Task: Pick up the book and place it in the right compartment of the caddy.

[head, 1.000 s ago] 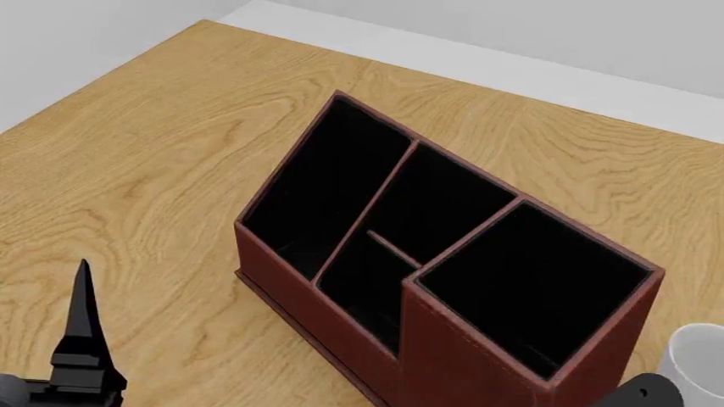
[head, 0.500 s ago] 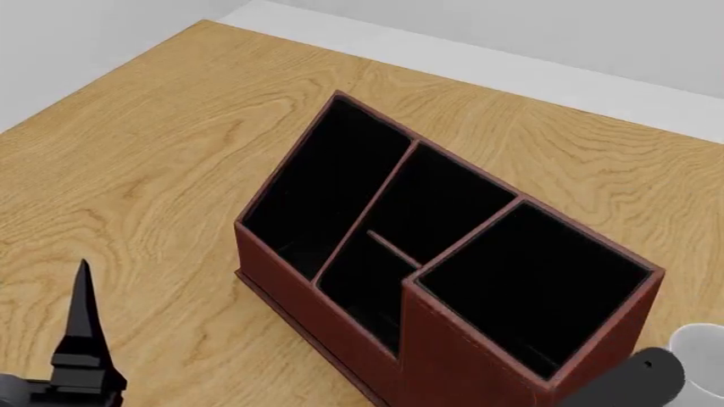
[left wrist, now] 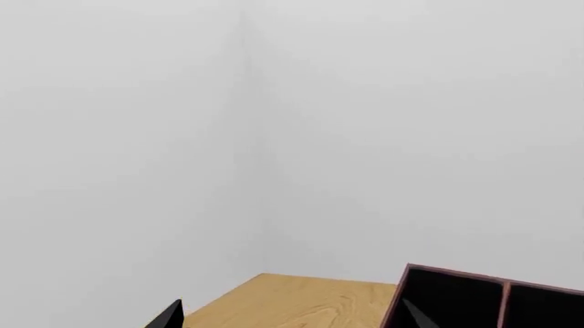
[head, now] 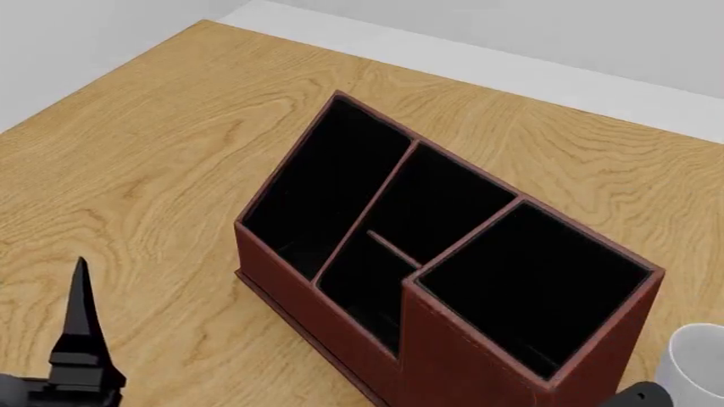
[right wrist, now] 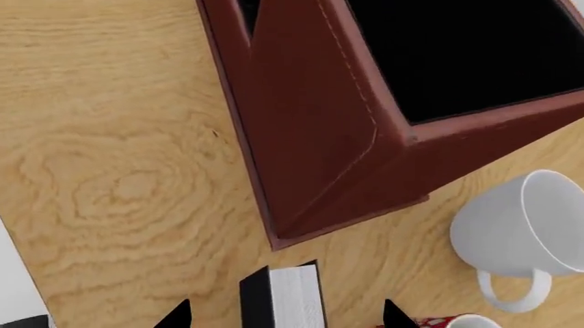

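The reddish-brown caddy stands on the wooden table, and its tall right compartment is black inside and empty. In the right wrist view the caddy's corner and that compartment show. The book, black with white page edges, stands on the table just in front of the caddy's corner. My right gripper is open, with a fingertip on each side of the book and apart from it. My left gripper is open and empty, at the caddy's left.
A white mug stands right of the caddy; it also shows in the right wrist view. A red-patterned object peeks in beside it. The table's far edge and a white wall lie behind the caddy.
In the head view my right arm reached further in half a second ago and has now dropped back to the bottom edge. The left gripper has risen very slightly.
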Available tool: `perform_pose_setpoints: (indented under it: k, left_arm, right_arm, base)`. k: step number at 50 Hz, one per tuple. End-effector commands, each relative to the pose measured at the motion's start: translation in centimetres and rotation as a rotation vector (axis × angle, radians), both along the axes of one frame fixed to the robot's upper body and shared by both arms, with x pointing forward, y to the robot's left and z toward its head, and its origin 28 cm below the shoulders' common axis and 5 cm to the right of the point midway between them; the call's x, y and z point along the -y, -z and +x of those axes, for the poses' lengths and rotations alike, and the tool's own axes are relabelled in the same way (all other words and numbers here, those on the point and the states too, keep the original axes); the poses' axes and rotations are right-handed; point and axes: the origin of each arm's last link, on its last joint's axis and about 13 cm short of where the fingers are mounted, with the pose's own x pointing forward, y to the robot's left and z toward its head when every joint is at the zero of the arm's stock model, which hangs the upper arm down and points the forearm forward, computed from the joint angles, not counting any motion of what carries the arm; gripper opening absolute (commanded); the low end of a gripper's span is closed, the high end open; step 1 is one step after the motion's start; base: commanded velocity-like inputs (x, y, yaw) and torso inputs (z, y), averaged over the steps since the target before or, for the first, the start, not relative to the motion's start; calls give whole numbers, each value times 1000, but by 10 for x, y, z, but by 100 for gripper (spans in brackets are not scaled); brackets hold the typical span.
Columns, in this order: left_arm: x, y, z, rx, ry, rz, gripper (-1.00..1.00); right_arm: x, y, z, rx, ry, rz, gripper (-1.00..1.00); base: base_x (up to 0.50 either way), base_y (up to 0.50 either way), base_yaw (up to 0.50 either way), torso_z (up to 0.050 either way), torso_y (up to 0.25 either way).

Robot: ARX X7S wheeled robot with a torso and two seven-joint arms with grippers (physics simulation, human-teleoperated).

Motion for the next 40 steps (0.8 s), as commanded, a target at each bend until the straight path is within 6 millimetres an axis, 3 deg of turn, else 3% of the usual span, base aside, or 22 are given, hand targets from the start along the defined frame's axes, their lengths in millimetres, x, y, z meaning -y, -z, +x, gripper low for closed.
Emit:
perform_pose_setpoints:
  k: [1, 22, 40]
  left_arm:
    - [1, 0, 0, -1, 7, 6, 100]
    - [2, 2, 1, -12, 16, 5, 100]
    - [1, 2, 0, -13, 16, 2, 100]
  right_arm:
    - [5, 10, 3, -34, 15, -19, 100]
    - [6, 35, 26, -85, 23, -12, 100]
    - [7, 62, 27, -150, 23, -9, 100]
  base:
    - [0, 0, 0, 0, 0]
    - [0, 0, 0, 0, 0]
    - [0, 0, 0, 0, 0]
